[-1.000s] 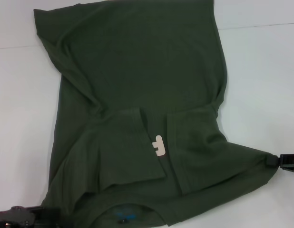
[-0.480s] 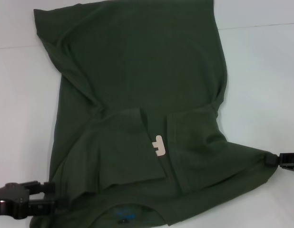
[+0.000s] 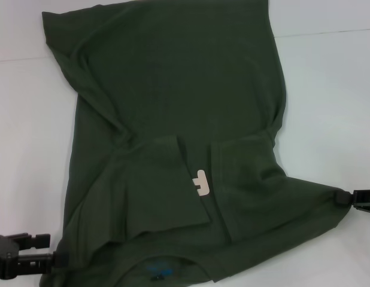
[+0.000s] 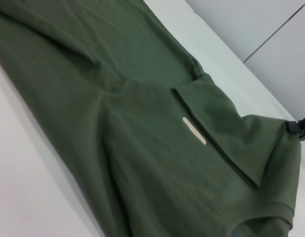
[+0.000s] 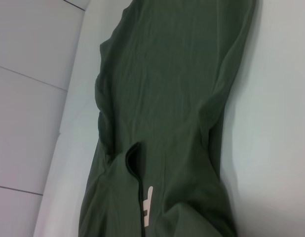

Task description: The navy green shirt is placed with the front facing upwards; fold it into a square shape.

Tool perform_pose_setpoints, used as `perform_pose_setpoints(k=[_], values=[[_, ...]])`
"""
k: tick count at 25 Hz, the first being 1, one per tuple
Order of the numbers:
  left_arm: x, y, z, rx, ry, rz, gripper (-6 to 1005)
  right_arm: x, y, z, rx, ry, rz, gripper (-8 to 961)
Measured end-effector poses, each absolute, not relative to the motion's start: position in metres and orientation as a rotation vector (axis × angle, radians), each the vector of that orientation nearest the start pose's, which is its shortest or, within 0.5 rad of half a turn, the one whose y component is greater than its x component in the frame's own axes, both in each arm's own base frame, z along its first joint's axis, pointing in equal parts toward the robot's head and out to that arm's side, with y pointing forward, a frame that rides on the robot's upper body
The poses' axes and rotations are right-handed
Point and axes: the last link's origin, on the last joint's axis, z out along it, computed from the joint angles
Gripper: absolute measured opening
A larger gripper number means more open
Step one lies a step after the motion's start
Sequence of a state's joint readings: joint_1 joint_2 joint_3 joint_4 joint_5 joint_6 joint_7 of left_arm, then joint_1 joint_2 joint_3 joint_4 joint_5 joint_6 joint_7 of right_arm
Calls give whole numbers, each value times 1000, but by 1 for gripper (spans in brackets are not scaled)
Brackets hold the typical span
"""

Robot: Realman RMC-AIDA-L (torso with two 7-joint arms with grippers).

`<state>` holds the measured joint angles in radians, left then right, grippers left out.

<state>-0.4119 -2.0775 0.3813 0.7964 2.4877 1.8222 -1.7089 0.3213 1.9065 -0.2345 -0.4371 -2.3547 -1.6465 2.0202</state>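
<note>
Item: green shirt [image 3: 173, 137], spread on the white surface [image 3: 328, 101], both sleeves folded inward over the chest lettering [image 3: 200, 182] to narrow it. Right gripper [image 3: 352, 200] pinches the shirt's shoulder corner; left gripper [image 3: 50, 258] at the opposite corner, open.

navy green shirt [image 5: 167, 98] spread on white table [image 5: 276, 123], pale lettering [image 5: 147, 206] showing.

A white table [image 3: 328, 101] with a thin seam line lies under everything.
</note>
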Motion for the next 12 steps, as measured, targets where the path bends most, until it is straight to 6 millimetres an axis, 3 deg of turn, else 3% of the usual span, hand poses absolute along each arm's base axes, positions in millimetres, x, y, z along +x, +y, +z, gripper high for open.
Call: perform_pose_setpoints(k=[12], values=[[-340, 248, 26, -2673, -1405, -344, 903, 388, 235, 53, -2029, 1984, 764, 11]])
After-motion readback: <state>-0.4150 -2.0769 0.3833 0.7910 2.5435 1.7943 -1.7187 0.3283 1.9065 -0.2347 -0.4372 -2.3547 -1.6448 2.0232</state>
